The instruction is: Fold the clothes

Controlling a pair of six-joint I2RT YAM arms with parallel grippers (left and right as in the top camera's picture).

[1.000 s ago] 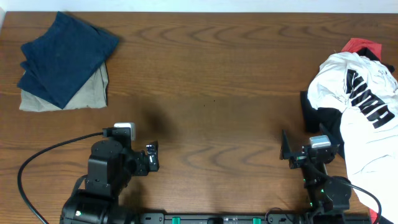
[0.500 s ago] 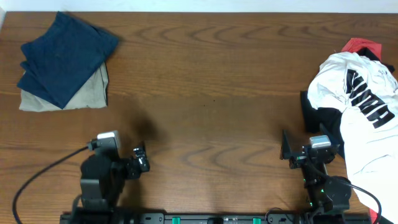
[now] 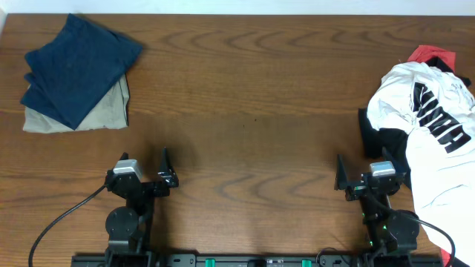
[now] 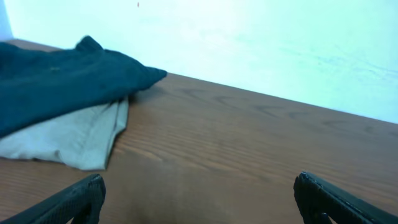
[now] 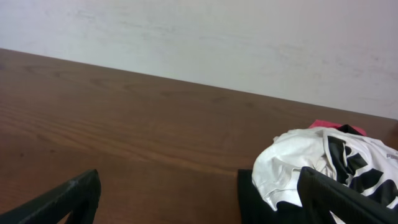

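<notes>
Overhead, folded: navy trousers (image 3: pixel 78 67) on khaki shorts (image 3: pixel 111 113), far left of counter (image 3: pixel 252 96).
Unfolded: white T-shirt (image 3: pixel 434 133) (black piece (image 3: pixel 375 137), red piece (image 3: pixel 430 53) peeking out), right edge.
Left hand (image 3: pixel 168 169): spread wide, empty.
Right hand (image 3: pixel 343 180): spread wide, empty, near black piece.
Advice: pinch one shirt layer, drag to centre.
</notes>
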